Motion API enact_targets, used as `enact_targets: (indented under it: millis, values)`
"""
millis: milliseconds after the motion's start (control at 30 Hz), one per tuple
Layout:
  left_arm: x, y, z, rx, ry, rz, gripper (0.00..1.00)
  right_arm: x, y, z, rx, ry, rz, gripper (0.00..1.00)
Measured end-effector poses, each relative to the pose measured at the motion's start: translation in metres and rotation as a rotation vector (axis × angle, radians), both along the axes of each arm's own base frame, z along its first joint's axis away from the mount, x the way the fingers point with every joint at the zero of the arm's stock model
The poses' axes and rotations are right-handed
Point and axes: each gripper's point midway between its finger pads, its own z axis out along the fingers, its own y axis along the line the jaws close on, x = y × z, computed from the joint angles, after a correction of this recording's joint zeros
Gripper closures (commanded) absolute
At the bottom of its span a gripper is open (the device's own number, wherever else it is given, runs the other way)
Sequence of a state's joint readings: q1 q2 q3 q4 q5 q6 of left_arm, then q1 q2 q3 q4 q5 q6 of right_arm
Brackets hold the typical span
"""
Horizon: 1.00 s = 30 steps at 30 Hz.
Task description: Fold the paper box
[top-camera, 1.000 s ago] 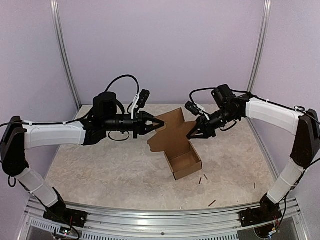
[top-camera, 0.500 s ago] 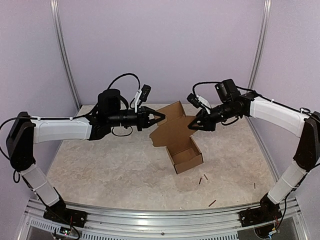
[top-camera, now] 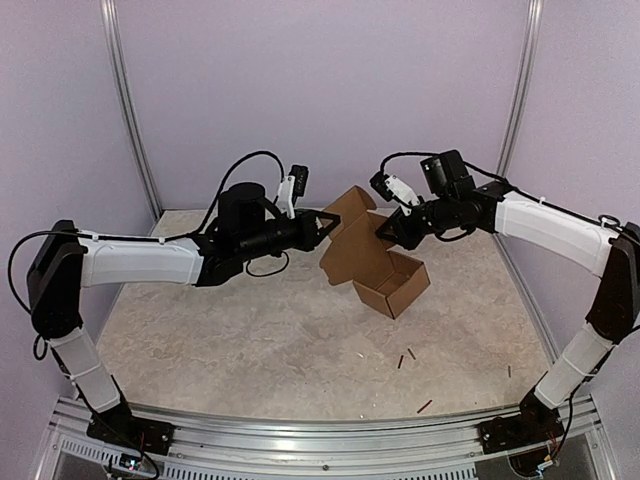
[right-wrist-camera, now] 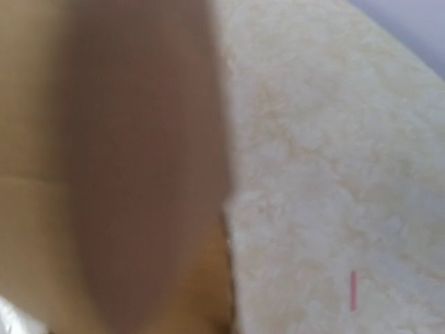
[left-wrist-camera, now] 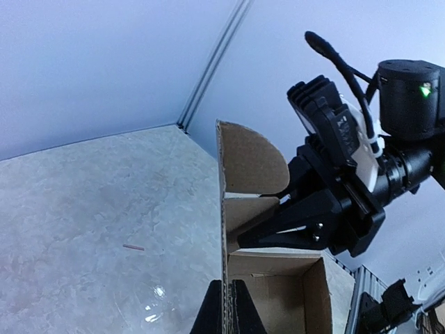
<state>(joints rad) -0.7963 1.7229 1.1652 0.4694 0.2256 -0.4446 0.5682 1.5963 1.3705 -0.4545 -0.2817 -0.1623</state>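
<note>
The paper box (top-camera: 372, 262) is plain brown cardboard, an open tray with an upright lid panel and rounded flap, held tilted above the table. My left gripper (top-camera: 327, 222) is shut on the lid panel's left edge. In the left wrist view its fingertips (left-wrist-camera: 231, 314) pinch the cardboard edge, with the open tray (left-wrist-camera: 278, 296) to the right. My right gripper (top-camera: 384, 231) is at the lid's right side, and in the left wrist view (left-wrist-camera: 259, 233) its fingers are part open around a flap. The right wrist view shows blurred cardboard (right-wrist-camera: 111, 167) and the table top, no fingers.
Small dark sticks (top-camera: 408, 355) lie on the marbled table (top-camera: 220, 330) at the front right, with more further right (top-camera: 508, 371). A pink stick shows in each wrist view (left-wrist-camera: 133, 247) (right-wrist-camera: 352, 290). Metal frame posts (top-camera: 128, 110) stand at the back corners.
The right gripper has risen and both have moved closer together with the box. The box has turned, its tray end swinging up and to the right.
</note>
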Motion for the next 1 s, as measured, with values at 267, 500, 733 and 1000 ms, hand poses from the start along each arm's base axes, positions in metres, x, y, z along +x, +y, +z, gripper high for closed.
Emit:
enact_targets:
  millis: [267,500,733,1000]
  values:
    - [0.024,0.01,0.003,-0.007,0.008,0.131,1.0,0.012,0.0,0.025,0.029,-0.028,-0.038,0.56]
    - [0.033,0.055,0.008,0.055,-0.067,0.015,1.0,0.006,-0.037,0.053,0.079,0.024,0.103,0.34]
    - [-0.031,0.052,0.013,0.119,-0.188,-0.332,1.0,-0.025,-0.054,0.066,0.082,-0.016,0.206,0.32]
    - [-0.067,0.043,0.019,0.131,-0.245,-0.543,1.0,-0.02,-0.043,0.03,0.057,0.035,0.27,0.35]
